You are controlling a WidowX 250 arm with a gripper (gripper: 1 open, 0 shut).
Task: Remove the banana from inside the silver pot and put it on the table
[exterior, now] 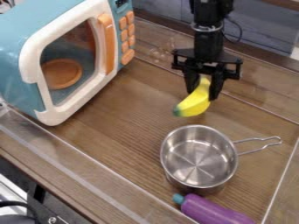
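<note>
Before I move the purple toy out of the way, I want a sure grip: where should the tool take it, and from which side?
Take the purple toy across its rounded body, coming straight down from above. It lies on its side on the table just in front of the silver pot, so a sideways approach from behind would likely hit the pot. Its far end is cut off by the picture edge.

Count: 1 banana point(195, 99), 1 silver pot point(198, 157) w/ 1 wire loop handle, 1 purple eggplant toy point(216, 211), 1 toy microwave point(65, 52), 1 orange disc inside it, 1 gripper point(207, 75), 1 table point(111, 131). 3 loose items total.
</note>
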